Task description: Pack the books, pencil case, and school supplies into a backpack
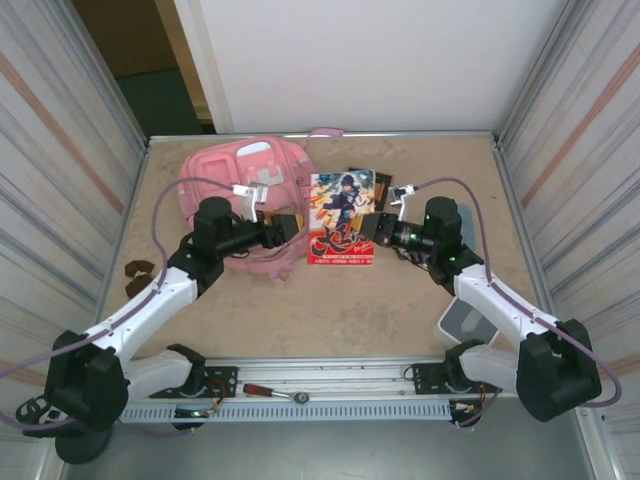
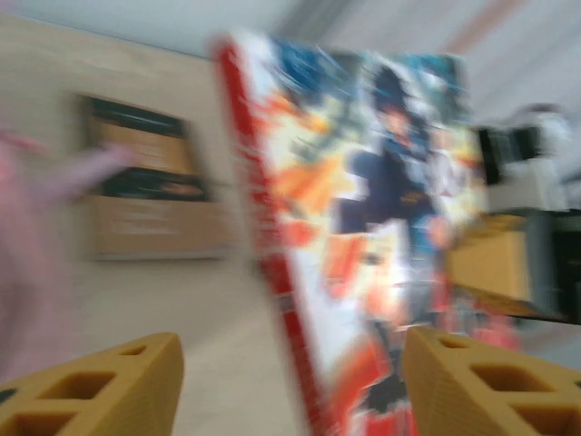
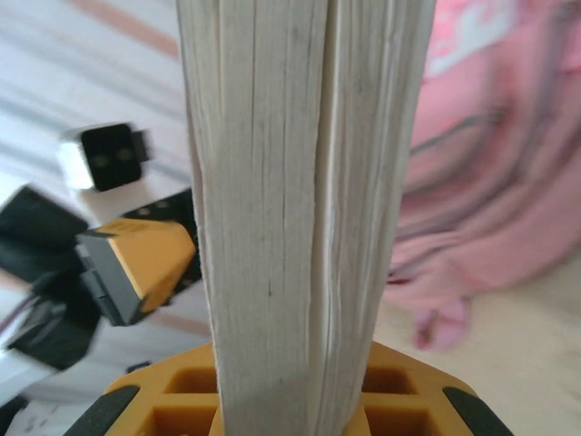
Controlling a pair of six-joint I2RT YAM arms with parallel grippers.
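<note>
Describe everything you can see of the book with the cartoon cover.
The cartoon-cover book is a closed paperback. Its cover shows a dark-haired figure in blues, oranges and red, with a red spine and cream page edges. The cover faces the top camera, just right of the pink backpack. The right gripper clamps the page edge between its yellow fingers. The open left gripper faces the spine; whether it touches the book cannot be told.

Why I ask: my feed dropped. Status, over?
Right gripper shut on cartoon book. Left gripper open, facing its spine. Backpack lies left of book. Left gripper sits between them.
</note>
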